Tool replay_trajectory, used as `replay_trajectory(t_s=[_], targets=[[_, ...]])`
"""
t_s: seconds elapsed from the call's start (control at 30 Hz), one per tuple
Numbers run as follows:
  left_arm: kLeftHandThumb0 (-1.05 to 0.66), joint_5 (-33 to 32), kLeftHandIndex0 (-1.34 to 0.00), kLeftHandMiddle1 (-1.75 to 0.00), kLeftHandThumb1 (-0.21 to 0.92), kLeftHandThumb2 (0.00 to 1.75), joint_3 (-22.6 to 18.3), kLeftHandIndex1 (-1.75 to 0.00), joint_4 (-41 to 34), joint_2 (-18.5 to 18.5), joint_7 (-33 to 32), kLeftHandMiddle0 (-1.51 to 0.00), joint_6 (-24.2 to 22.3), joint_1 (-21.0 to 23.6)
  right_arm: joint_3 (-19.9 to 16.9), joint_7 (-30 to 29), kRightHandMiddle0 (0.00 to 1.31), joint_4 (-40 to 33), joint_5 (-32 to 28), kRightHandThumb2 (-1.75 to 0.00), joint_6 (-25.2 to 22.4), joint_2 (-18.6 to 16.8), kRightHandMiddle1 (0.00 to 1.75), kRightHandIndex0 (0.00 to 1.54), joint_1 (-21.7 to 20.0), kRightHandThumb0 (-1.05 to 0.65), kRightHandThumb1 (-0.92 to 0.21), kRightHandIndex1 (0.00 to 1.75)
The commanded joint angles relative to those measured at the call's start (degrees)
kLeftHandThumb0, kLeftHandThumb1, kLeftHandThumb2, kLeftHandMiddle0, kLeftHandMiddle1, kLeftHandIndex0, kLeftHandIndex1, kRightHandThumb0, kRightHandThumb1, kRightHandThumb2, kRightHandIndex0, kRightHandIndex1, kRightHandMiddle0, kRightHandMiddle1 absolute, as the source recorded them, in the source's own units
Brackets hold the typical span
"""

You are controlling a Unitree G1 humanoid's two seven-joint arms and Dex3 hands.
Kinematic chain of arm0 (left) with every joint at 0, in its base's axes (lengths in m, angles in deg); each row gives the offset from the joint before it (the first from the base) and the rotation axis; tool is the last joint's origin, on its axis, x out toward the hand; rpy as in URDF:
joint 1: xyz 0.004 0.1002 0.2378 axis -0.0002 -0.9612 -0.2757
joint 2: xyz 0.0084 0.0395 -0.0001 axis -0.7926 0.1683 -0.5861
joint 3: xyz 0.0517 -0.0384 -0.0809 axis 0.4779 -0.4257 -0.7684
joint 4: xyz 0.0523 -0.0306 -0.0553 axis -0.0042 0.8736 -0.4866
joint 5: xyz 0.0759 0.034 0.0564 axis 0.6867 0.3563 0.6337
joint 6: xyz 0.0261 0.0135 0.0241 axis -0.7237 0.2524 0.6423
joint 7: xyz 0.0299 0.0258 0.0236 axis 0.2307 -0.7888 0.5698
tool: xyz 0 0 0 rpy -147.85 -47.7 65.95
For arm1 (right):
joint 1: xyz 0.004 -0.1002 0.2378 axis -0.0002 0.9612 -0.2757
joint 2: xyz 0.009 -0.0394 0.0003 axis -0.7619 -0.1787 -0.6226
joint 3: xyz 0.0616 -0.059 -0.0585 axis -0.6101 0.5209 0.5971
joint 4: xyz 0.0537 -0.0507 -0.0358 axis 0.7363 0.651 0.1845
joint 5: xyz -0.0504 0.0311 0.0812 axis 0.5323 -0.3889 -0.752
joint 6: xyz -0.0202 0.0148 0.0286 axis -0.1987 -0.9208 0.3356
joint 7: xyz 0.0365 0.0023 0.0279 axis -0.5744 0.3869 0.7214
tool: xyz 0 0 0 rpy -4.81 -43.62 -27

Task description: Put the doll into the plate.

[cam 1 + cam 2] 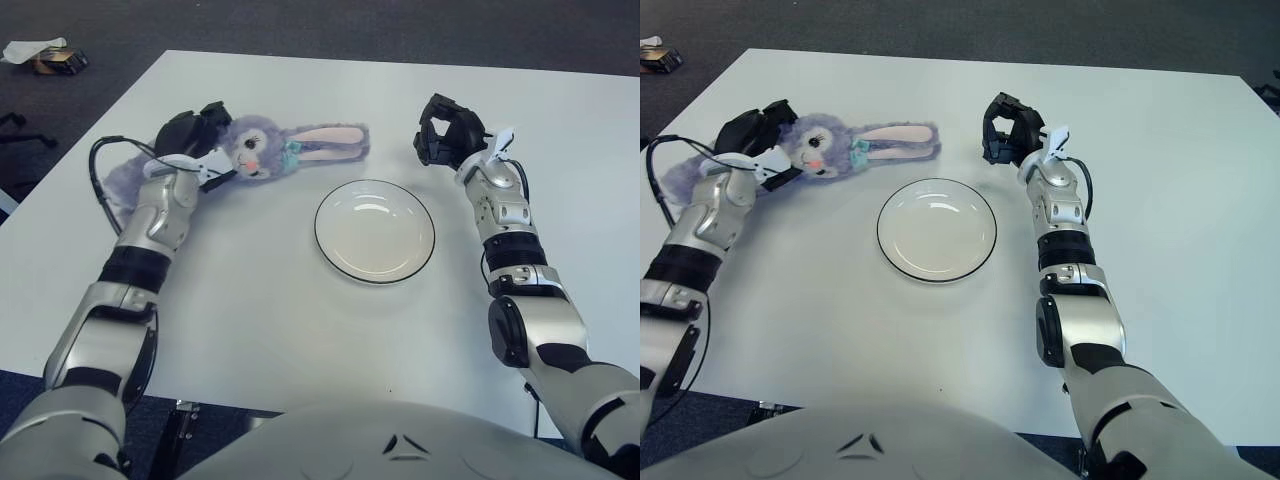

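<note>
A purple plush bunny doll (255, 150) lies on the white table, its pink-lined ears (335, 142) pointing right and its body (125, 182) to the left. My left hand (195, 132) sits over the doll's neck, just left of its head, with the fingers closed on it. The doll still lies on the table. A white plate (375, 231) with a dark rim stands empty at the table's middle, to the front right of the doll. My right hand (443, 132) hovers behind the plate's right side, beside the ear tips, fingers loosely curled and holding nothing.
The white table (300, 330) stretches wide around the plate. A black cable (98, 175) loops beside my left wrist. Dark carpet lies beyond the far edge, with a small bundle of objects (45, 55) on the floor at the far left.
</note>
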Motion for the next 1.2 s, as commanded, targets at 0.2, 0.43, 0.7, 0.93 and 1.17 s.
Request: replay_trajectory(t_s=[0.2, 0.43, 0.7, 0.93, 1.17], targets=[[0.00, -3.9, -0.67, -1.62, -0.04, 1.68, 2.1, -1.75, 11.7, 6.4, 2.7, -0.90, 3.4, 4.6, -0.8, -1.0, 0.61, -2.4, -0.2, -1.30, 3.6, -0.3, 1.75, 1.28, 1.0, -0.48, -0.33, 1.75], [0.00, -3.9, -0.66, -1.61, -0.02, 1.66, 3.1, -1.75, 15.7, 9.3, 2.4, -0.89, 3.1, 8.1, -0.4, -3.2, 0.62, -4.6, 1.2, -1.32, 6.6, -0.1, 1.75, 1.28, 1.5, -0.48, -0.31, 1.75], [0.00, -5.6, -0.64, -1.60, 0.00, 1.63, 2.7, -1.75, 21.9, 12.2, 2.3, -0.88, 4.0, 12.1, 1.2, -5.2, 0.62, -3.6, 5.6, -1.32, 14.3, 0.9, 1.75, 1.28, 1.4, -0.48, -0.31, 1.75], [0.00, -5.8, -0.62, -1.62, 0.02, 1.61, 3.0, -1.75, 28.0, 15.1, 1.2, -0.86, 4.4, 16.6, 3.1, -7.9, 0.62, -1.8, 10.8, -1.32, 21.2, 2.0, 1.75, 1.28, 0.8, -0.48, -0.32, 1.75], [0.00, -5.4, -0.61, -1.61, 0.04, 1.59, 4.3, -1.75, 31.0, 16.8, 2.5, -0.86, 4.3, 19.8, 5.8, -12.5, 0.62, -1.9, 17.9, -1.32, 26.5, 3.1, 1.75, 1.29, 0.6, -0.48, -0.31, 1.75]])
